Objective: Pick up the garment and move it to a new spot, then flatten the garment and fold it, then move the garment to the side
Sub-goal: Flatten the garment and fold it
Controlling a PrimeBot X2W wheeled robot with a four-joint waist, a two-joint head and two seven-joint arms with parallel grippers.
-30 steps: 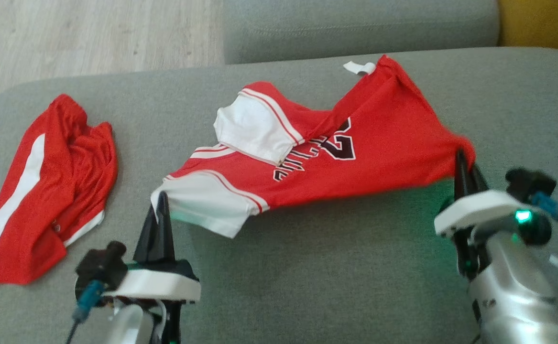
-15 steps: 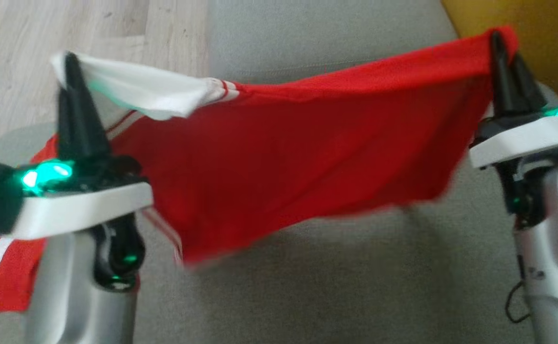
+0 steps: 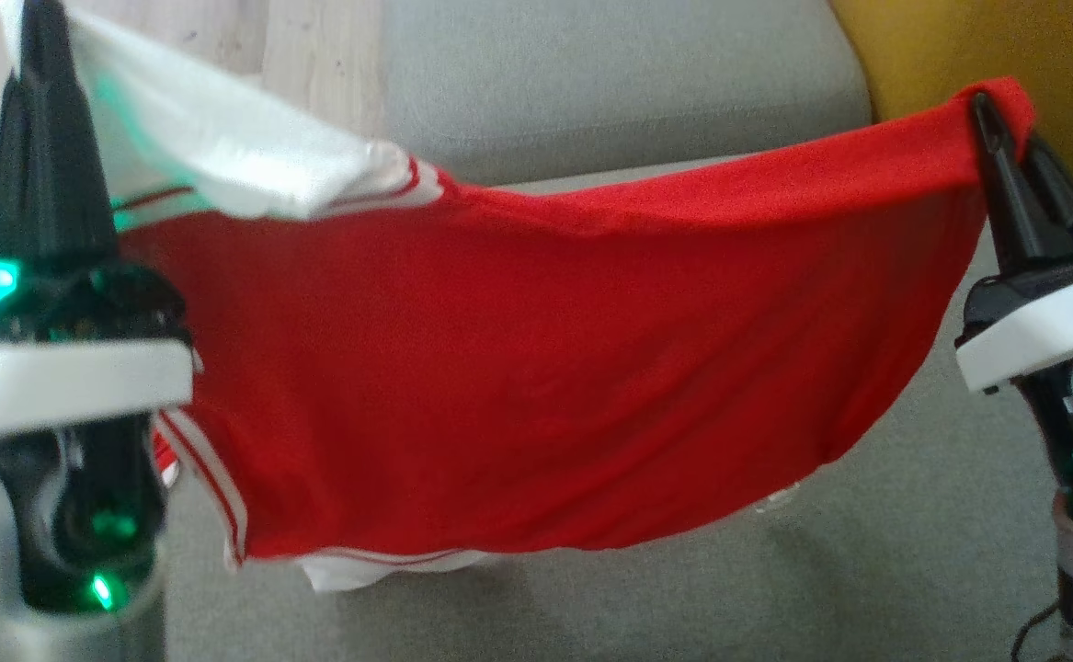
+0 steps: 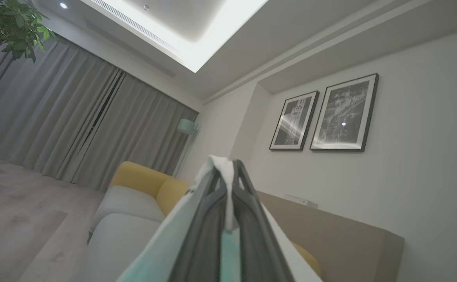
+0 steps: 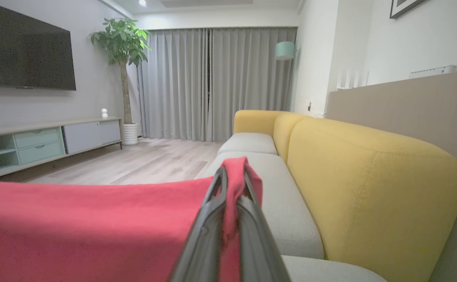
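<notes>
Grey sofa seat (image 3: pixel 591 607), yellow backrest (image 3: pixel 1005 46) far right, red garment (image 3: pixel 545 368) up in the air
Hangs stretched over the seat: left gripper (image 3: pixel 35 28) pinched tight on its white sleeve (image 3: pixel 223 156), right gripper (image 3: pixel 991 110) clamped on a red corner.
</notes>
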